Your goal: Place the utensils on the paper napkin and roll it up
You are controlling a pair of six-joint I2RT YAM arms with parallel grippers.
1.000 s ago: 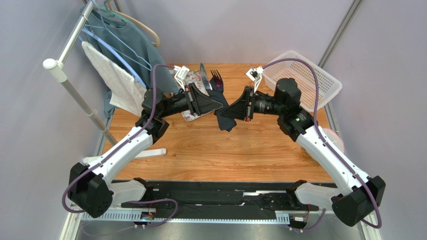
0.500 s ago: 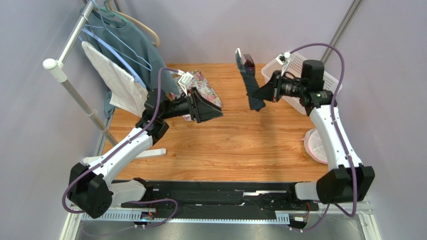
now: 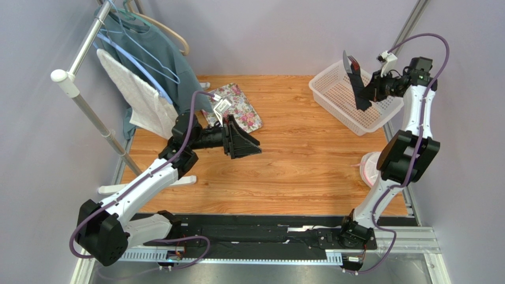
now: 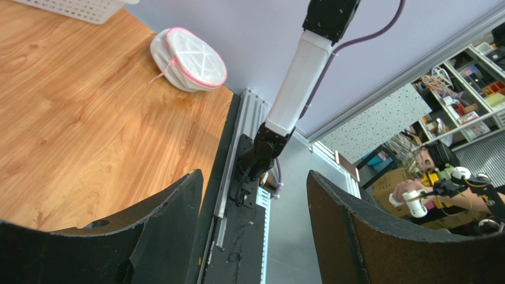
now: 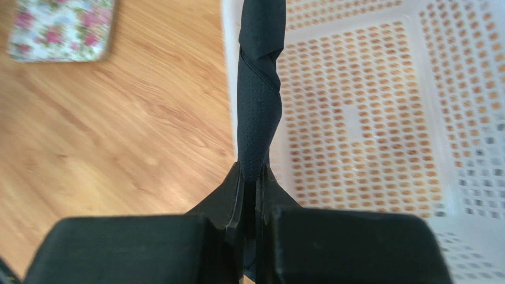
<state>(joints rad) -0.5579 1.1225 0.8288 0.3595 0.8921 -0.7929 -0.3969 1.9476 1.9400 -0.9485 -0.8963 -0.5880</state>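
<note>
- The right arm has swung from table centre up to the far right corner and carried the paper napkin (image 3: 358, 86) with it. Half a second ago the roll was just left of the white basket (image 3: 335, 94); now it hangs above it.
- The right gripper (image 5: 249, 173) is clamped tight on the napkin's lower end, pads pressed to the black paper. The roll stands nearly upright and twisted.
- In the top view the utensils poke out of the roll's top end: the pale knife (image 3: 345, 60) and, beside it, a darker tip that looks like the fork (image 3: 354, 63). The rest of both is wrapped and hidden.
- The right wrist view shows the napkin over the basket's left rim and mesh floor. Whether it touches the basket is unclear.
- The left gripper (image 4: 253, 175) has gone from nearly closed to spread wide and holds nothing; its fingers frame bare wood and the table edge.
- The left arm has pulled back slightly toward its own side and hovers above the table (image 3: 296, 171), just on the near side of the floral tray (image 3: 240, 106).
- The tray was partly hidden by the left gripper and the napkin with the utensils a second ago; it now lies in plain view at far left-centre.
- A round white pink-edged item (image 4: 189, 59) sits at the table's right edge, same spot as before.
</note>
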